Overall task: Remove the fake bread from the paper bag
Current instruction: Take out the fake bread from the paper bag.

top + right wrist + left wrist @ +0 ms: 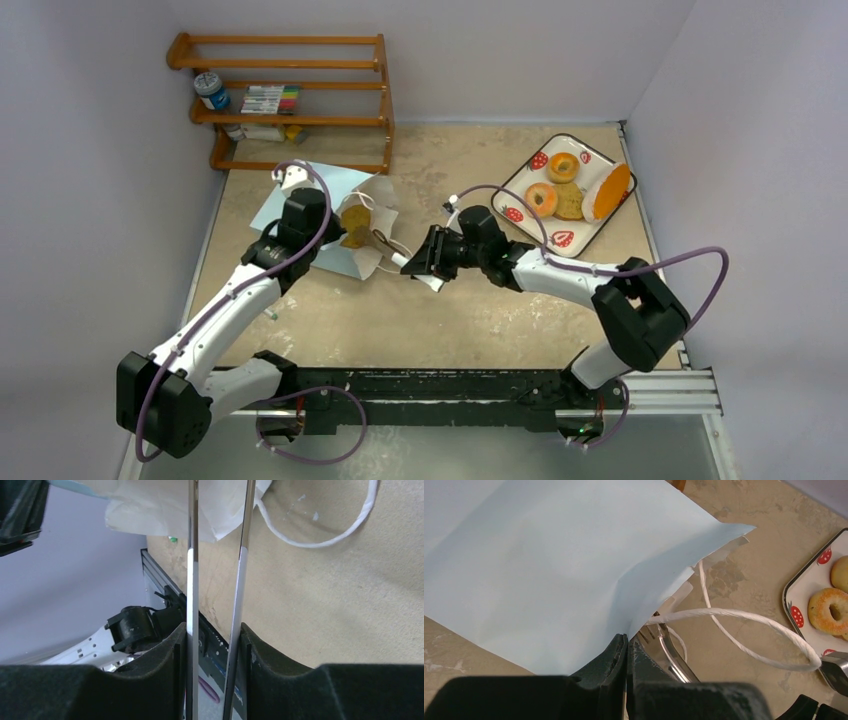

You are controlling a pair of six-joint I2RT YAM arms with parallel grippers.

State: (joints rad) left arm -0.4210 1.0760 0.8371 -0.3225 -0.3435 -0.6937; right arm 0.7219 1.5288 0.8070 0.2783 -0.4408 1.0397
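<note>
The pale blue paper bag (318,188) lies on its side, its whitish mouth turned right. Tan-brown bread slices (354,222) show inside the mouth. My left gripper (322,242) is shut on the bag's blue edge (549,570), its jaws (626,640) pressed together on the paper. My right gripper (432,258) is part open around metal tongs (404,260), whose tips reach the bag's mouth. In the right wrist view the two tong blades (192,555) run between my fingers (212,627) toward the bag's lining (150,510). Two bagels (541,198), a slice and the baguette (608,190) lie on the strawberry tray (505,195).
A wooden shelf (290,100) with a jar and markers stands at the back left, just behind the bag. The bag's white cord handle (734,615) loops over the table between bag and tray. The black rail (480,385) runs along the near edge.
</note>
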